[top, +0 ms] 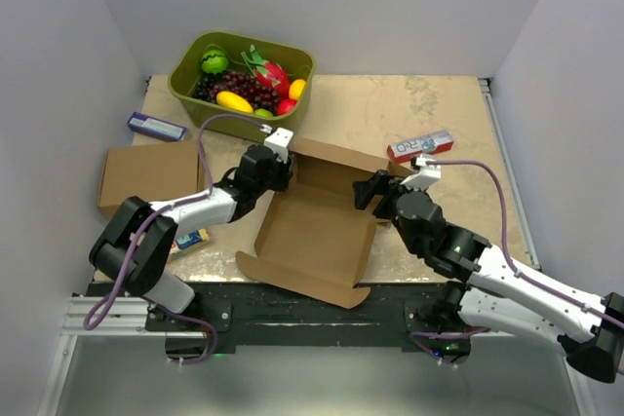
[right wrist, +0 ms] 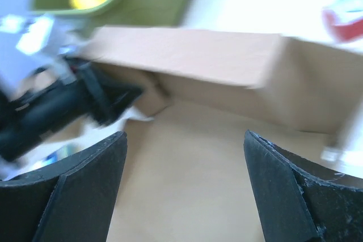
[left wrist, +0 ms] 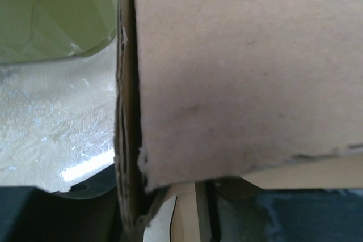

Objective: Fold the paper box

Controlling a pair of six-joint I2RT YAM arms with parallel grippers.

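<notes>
The paper box (top: pixel 317 236) lies half-formed in the middle of the table, its back wall raised and its lid flap spread toward the near edge. My left gripper (top: pixel 285 174) is at the box's far left corner. In the left wrist view cardboard (left wrist: pixel 244 72) fills much of the frame, its edge between the fingers, which are not closed on it. My right gripper (top: pixel 375 187) is at the box's right wall. In the right wrist view it (right wrist: pixel 184 140) stands wide open over the box's floor (right wrist: pixel 193 179), nothing between its fingers (right wrist: pixel 85 185).
A green tub (top: pixel 185 85) of fruit stands at the back left. A second brown cardboard box (top: pixel 146 177) lies left of the left arm, a blue carton (top: pixel 156 127) behind it. A red and white carton (top: pixel 421 146) lies right of the paper box.
</notes>
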